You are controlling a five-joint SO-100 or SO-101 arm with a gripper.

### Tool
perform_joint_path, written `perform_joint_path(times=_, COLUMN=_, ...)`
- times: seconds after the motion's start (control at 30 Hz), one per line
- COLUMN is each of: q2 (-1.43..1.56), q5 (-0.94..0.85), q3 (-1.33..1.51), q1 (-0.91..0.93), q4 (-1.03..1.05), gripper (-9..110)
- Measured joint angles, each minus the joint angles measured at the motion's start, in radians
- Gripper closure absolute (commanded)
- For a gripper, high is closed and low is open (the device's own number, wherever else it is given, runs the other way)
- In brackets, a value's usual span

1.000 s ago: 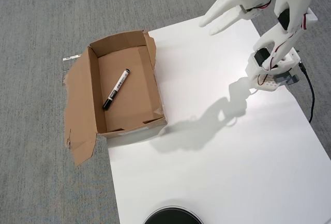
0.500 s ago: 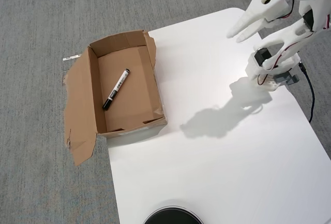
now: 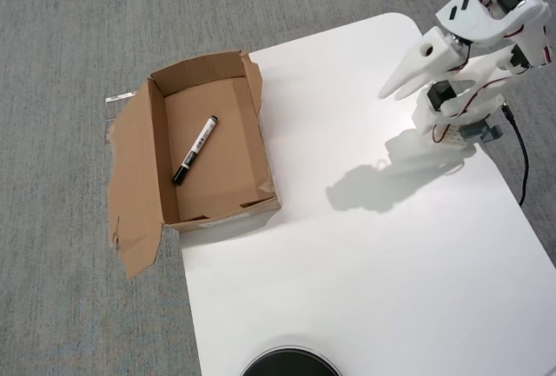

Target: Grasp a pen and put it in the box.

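In the overhead view the pen (image 3: 195, 148), white-barrelled with a black cap, lies diagonally on the floor of the brown cardboard box (image 3: 228, 146). The box sits at the left edge of the white table, its torn flap spread over the carpet. My gripper (image 3: 387, 93) hangs far to the right of the box, above the table's back right area. Its white fingers are spread apart, with nothing between them.
The arm's base (image 3: 456, 124) stands at the table's right edge with a black cable (image 3: 522, 163) trailing from it. A black round object (image 3: 289, 364) pokes in at the bottom edge. Grey carpet (image 3: 69, 37) surrounds the white table (image 3: 365, 289).
The arm has pulled back to the right and folded toward its base. The fingers, spread apart a second ago, are still open. Pen and box have not moved.
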Motion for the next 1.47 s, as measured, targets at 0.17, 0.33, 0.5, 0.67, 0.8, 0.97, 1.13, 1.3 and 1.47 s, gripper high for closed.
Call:
perform_joint_path(times=0.17, q2=0.120, q5=0.000, q3=0.261, q1=0.000, q4=-0.189, gripper=81)
perform_joint_path(times=0.33, q2=0.229, q5=0.000, q3=0.476, q1=0.000, q4=-0.327, gripper=81)
perform_joint_path(times=0.5, q2=0.411, q5=0.000, q3=0.718, q1=0.000, q4=-0.402, gripper=81)
perform_joint_path(times=0.67, q2=0.449, q5=0.000, q3=0.859, q1=0.000, q4=-0.413, gripper=81)
perform_joint_path(times=0.8, q2=0.449, q5=-0.002, q3=0.900, q1=0.000, q4=-0.411, gripper=81)
perform_joint_path(times=0.97, q2=0.449, q5=-0.002, q3=1.005, q1=0.000, q4=-0.416, gripper=81)
perform_joint_path(times=1.13, q2=0.449, q5=-0.002, q3=1.058, q1=0.000, q4=-0.416, gripper=81)
perform_joint_path(times=1.3, q2=0.449, q5=-0.002, q3=1.058, q1=0.000, q4=-0.410, gripper=93)
perform_joint_path(times=1.47, q2=0.449, q5=-0.002, q3=1.058, q1=0.000, q4=-0.410, gripper=101)
